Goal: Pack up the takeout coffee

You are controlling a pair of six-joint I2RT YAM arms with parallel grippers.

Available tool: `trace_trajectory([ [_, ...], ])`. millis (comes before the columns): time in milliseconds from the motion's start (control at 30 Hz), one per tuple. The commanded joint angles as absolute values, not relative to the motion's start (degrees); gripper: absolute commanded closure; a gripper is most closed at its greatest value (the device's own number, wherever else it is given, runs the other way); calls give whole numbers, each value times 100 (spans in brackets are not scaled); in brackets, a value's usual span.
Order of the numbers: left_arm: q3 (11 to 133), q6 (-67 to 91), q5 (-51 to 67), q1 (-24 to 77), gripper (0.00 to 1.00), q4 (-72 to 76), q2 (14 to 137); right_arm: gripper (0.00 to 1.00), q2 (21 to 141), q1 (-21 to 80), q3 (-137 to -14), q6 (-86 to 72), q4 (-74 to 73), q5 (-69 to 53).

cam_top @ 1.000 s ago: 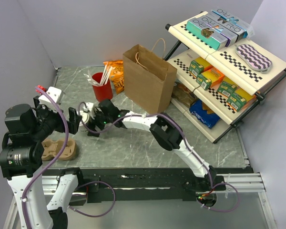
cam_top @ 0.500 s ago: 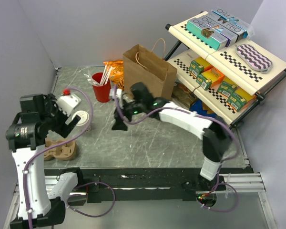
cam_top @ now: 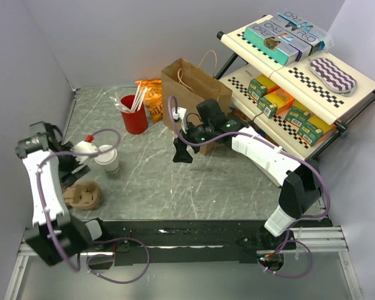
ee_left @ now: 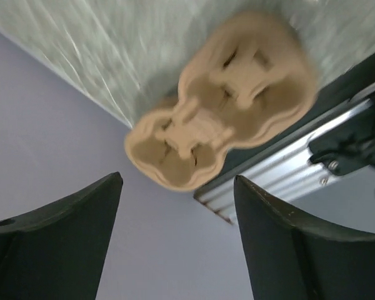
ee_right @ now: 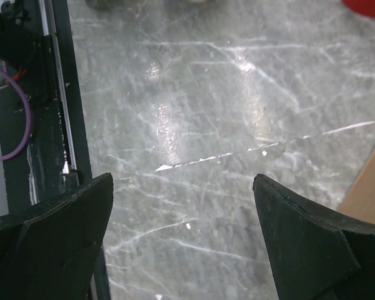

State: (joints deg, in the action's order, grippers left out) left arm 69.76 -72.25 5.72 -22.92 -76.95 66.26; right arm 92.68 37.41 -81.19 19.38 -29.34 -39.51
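My left pincer point(ee_left: 176, 182): jaws apart, nothing held, the cup carrier point(ee_left: 225, 112) in its view. My right pincer point(cam_top: 182, 153): wide open, empty, over the surface point(ee_right: 225, 125) beside the paper bag point(cam_top: 194, 103). The takeout coffee point(cam_top: 107, 157) stands upright near my left pincer, well apart from the bag.

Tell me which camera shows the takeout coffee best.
The top external view: the takeout coffee stands upright, whole and lidded, near the cup carrier tray. The left wrist view shows that tray, not the coffee; the right wrist view shows mostly tabletop, not the coffee.
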Motion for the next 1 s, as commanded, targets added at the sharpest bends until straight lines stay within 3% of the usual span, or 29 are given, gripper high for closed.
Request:
trace_trajectory([
  [0, 7295, -9064, 791, -3345, 24, -7901, 7127, 2, 8956, 3797, -8069, 1679, -3032, -3709],
  [300, 6601, -11011, 861, -3753, 31, -7875, 7163, 3, 9185, 3788, -8323, 1951, -3454, -3700],
  [600, 6284, -11531, 861, -3744, 42, -7875, 7549, 3, 8868, 3876, -7884, 1916, -3445, -3489],
  [967, 5924, -11452, 958, -3639, 43, -7427, 7787, 3, 8780, 3902, -7752, 1942, -3463, -3428],
])
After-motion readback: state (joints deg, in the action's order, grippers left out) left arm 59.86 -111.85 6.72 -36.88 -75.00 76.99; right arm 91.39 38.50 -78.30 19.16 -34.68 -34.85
